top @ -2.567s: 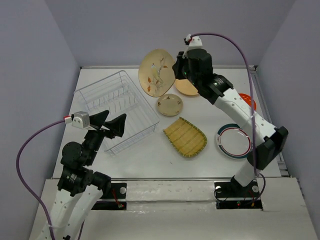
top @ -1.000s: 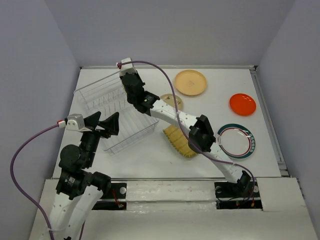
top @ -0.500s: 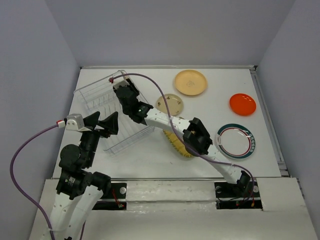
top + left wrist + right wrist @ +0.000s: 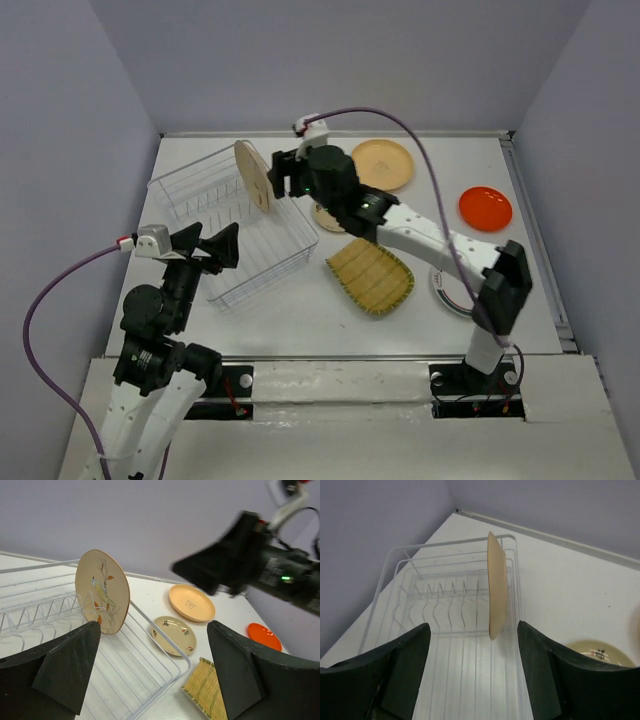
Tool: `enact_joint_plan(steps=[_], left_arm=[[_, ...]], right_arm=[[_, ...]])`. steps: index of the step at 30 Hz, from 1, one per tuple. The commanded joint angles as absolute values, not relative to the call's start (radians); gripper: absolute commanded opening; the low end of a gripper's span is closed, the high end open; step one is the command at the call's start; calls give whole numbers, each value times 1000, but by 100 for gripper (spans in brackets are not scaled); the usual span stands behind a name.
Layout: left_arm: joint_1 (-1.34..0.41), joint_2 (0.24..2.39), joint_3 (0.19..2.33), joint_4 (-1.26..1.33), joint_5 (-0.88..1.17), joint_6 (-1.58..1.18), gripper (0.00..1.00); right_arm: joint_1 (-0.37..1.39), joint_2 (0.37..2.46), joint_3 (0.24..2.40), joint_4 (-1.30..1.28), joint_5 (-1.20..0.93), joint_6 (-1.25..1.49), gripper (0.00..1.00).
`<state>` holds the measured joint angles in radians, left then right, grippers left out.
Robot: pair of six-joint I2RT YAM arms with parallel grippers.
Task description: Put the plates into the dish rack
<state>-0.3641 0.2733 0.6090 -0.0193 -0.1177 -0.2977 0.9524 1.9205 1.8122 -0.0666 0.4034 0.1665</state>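
A large tan plate (image 4: 252, 175) with a leaf pattern stands upright on edge between the prongs of the wire dish rack (image 4: 215, 215), near its far right wall. My right gripper (image 4: 283, 175) hovers just right of it, open and empty. In the right wrist view the plate (image 4: 497, 585) shows edge-on beyond the open gripper (image 4: 472, 670). My left gripper (image 4: 210, 250) is open at the rack's near corner. In its wrist view the gripper (image 4: 150, 680) faces the plate (image 4: 102, 592) and the rack (image 4: 165, 652).
On the table lie a plain tan plate (image 4: 381, 164), a small beige plate (image 4: 325, 218) partly under my right arm, a ribbed yellow plate (image 4: 370, 275), a red-orange plate (image 4: 485, 208) and a ringed white plate (image 4: 445, 285), mostly hidden by the arm.
My right gripper has opened and drawn back up and to the right from the rack, leaving the tan plate standing in it. The left arm has not moved.
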Motion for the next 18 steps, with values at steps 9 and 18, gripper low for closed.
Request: enact_joint_plan(steps=[9,18], left_arm=[[-353,342,618,51,-46,-301,99],[-345,353,615,55,-26,-301,99]], right_arm=[[410,1494,1034,72,-167,578,15],[270,1767,1110,113,-302,644,48]])
